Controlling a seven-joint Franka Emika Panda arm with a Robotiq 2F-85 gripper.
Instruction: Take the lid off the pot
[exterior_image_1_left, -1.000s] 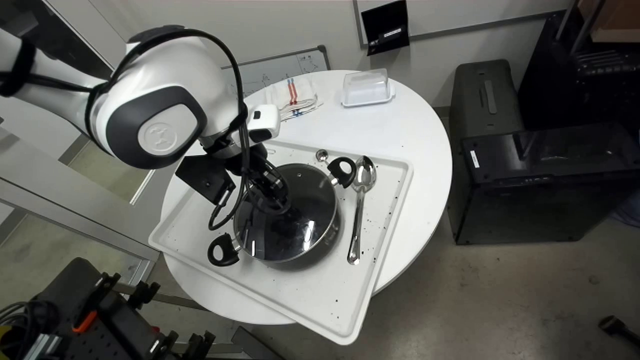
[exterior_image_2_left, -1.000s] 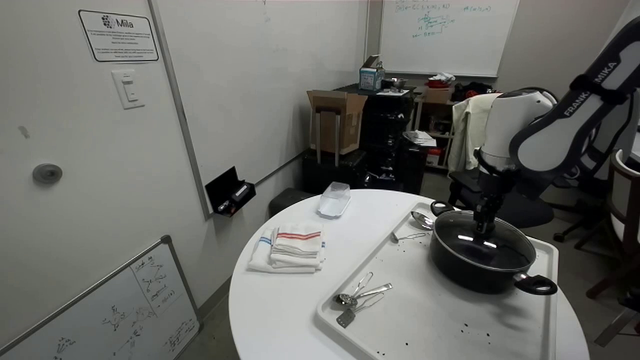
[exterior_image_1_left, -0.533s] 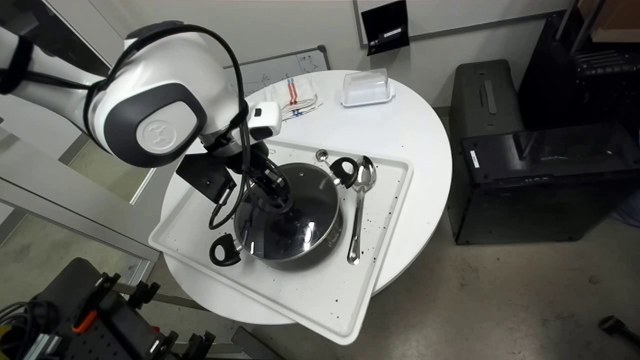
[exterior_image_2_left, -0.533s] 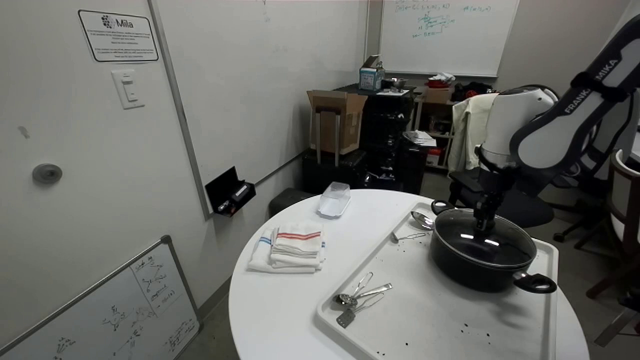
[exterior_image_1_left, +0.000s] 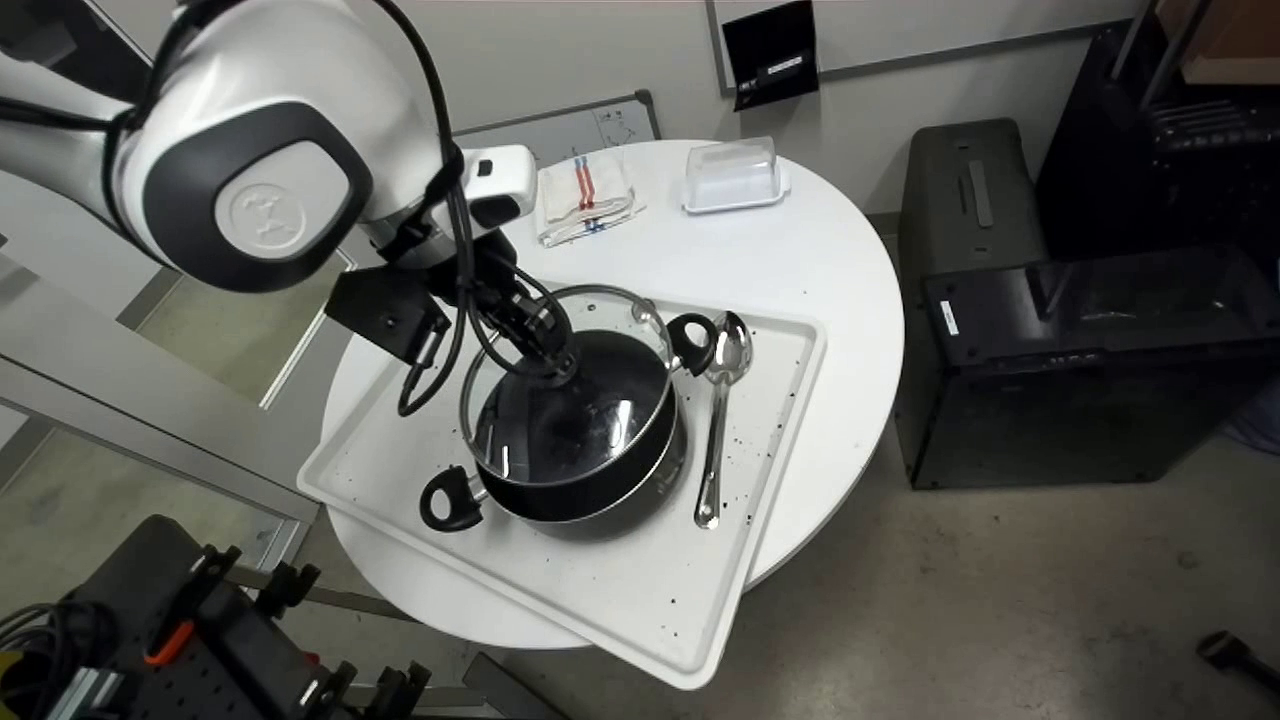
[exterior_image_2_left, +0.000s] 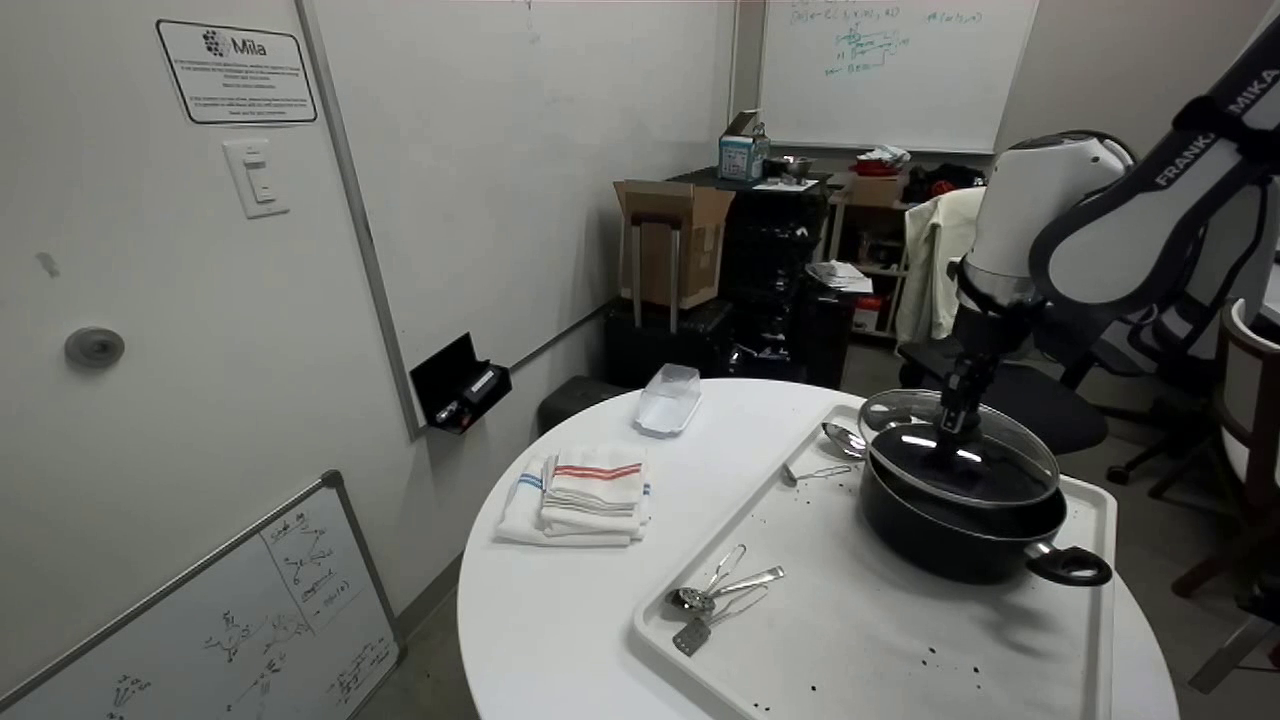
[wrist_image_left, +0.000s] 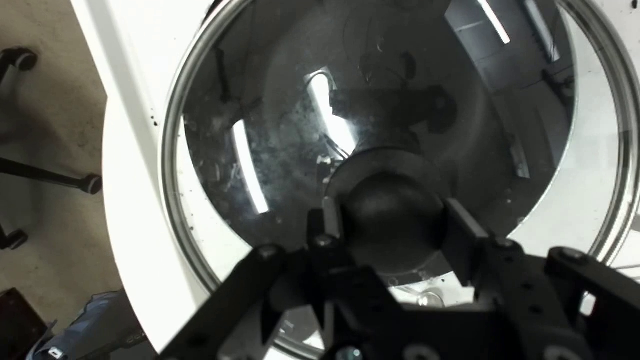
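The glass lid (exterior_image_1_left: 600, 435) with its metal rim hangs above the black pot (exterior_image_1_left: 590, 505), apart from the pot's rim and slightly offset from it. In an exterior view the lid (exterior_image_2_left: 1010, 465) is slightly tilted over the pot (exterior_image_2_left: 940, 545). My gripper (exterior_image_1_left: 555, 372) is shut on the lid's dark knob; it also shows in an exterior view (exterior_image_2_left: 953, 422). In the wrist view the knob (wrist_image_left: 392, 225) sits between the two fingers of the gripper (wrist_image_left: 397, 217), and the pot's dark inside shows through the glass lid (wrist_image_left: 280, 100). The pot's loop handles stick out on opposite sides.
The pot stands on a white tray (exterior_image_1_left: 640, 620) on a round white table (exterior_image_1_left: 840, 300). A large metal spoon (exterior_image_1_left: 715, 430) lies beside the pot. Several small utensils (exterior_image_2_left: 710, 600) lie at a tray corner. Folded towels (exterior_image_2_left: 595, 495) and a clear-covered dish (exterior_image_2_left: 668, 405) are on the table.
The gripper has risen with the lid in its fingers, so a gap now shows between lid and pot. The pot shifted very slightly earlier and stays on the tray.
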